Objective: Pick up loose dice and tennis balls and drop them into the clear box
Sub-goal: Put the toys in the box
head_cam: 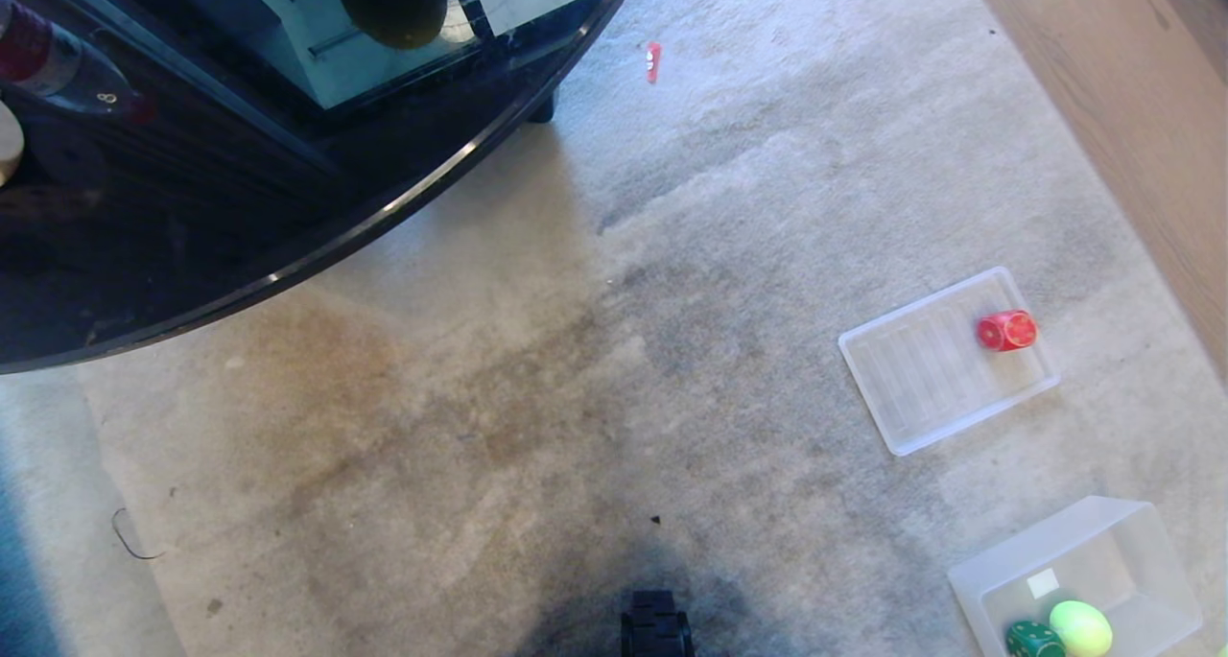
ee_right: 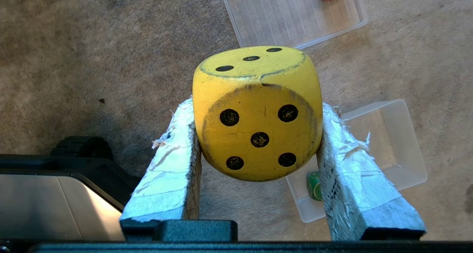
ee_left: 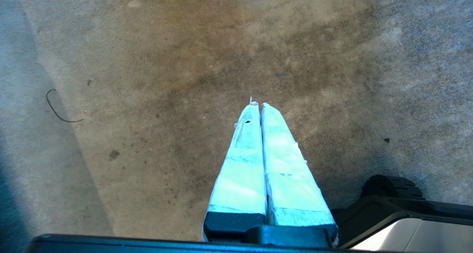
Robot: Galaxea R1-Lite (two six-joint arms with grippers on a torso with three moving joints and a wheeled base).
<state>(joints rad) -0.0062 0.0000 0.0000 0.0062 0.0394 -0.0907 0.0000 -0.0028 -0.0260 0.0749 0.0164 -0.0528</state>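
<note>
We hold one yellow die (ee_right: 257, 112) clamped in our right gripper (ee_right: 258, 134) above the carpet (head_cam: 576, 350), the clear box (head_cam: 1142, 542) off to one side below it. Let go here and it likely lands on carpet or bounces off the rim. Our left gripper (ee_left: 257, 109) is closed, empty. We count three dice — yellow, green (head_cam: 1033, 640) in the box, red (head_cam: 1006, 331) on the ribbed tray (head_cam: 911, 388) — and one tennis ball (head_cam: 1081, 628) in the box.
</note>
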